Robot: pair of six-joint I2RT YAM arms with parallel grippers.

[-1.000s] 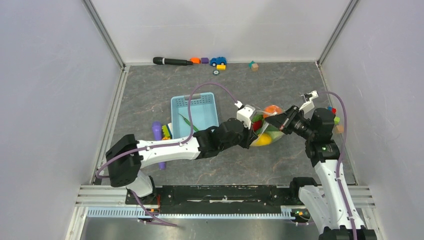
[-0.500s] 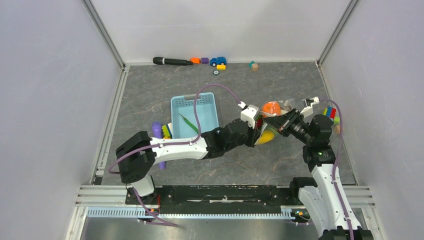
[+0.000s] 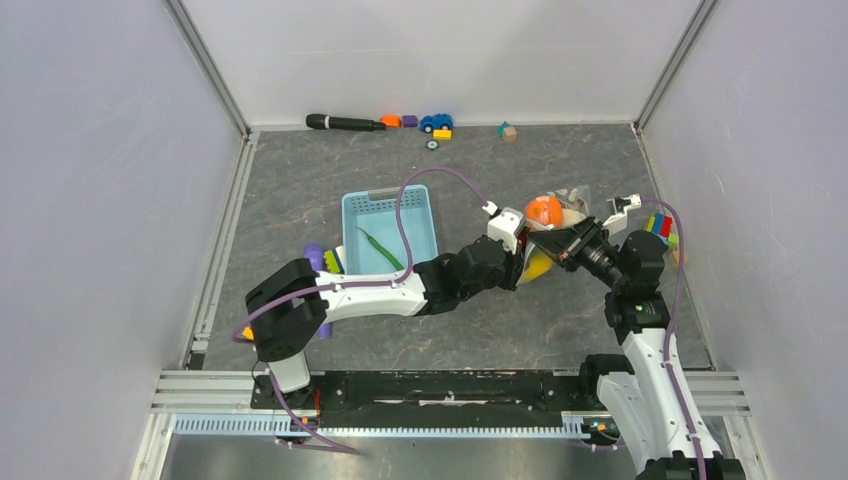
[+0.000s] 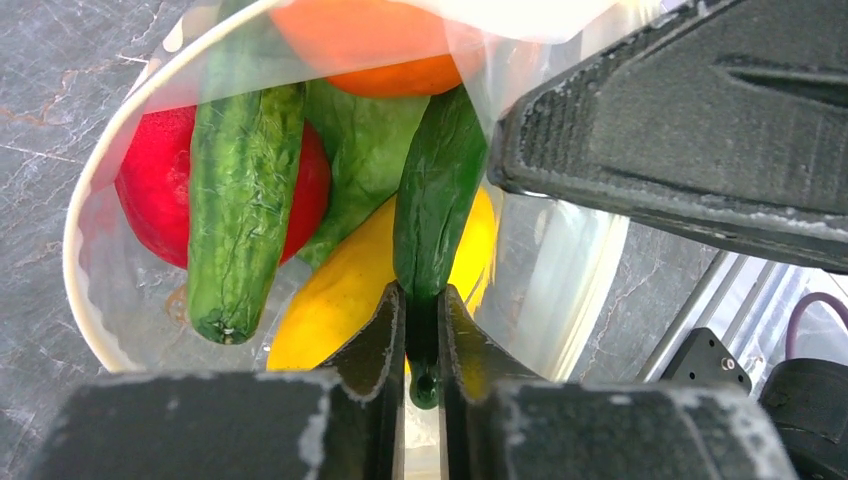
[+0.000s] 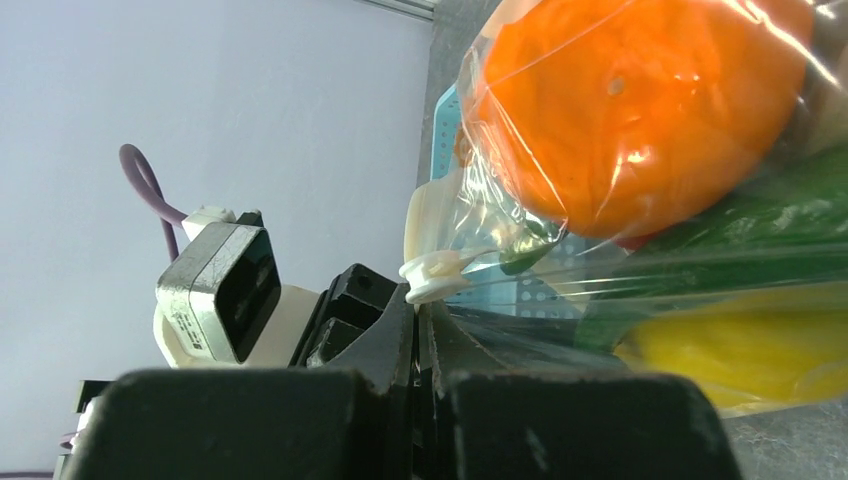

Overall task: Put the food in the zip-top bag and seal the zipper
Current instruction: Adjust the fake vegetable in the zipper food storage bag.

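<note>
Judged step: loading nearly done, dark green piece (image 4: 435,200) going into bag (image 5: 480,200). Found left gripper (image 4: 422,300) clamped on that piece's stem end. Found right gripper (image 5: 420,310) pinched tight on bag rim by zipper (image 5: 437,275), mouth unsealed. Located bag on right half of table (image 3: 300,190), between basket (image 3: 352,215) and right edge. Expected next: let piece go, back out. Logged contents: glossy orange ball (image 5: 640,110), smooth red ball (image 4: 150,190), ribbed cucumber (image 4: 240,190), crinkled lettuce (image 4: 360,150), waxy yellow piece (image 4: 340,300). Noted clear, crinkly film.
</note>
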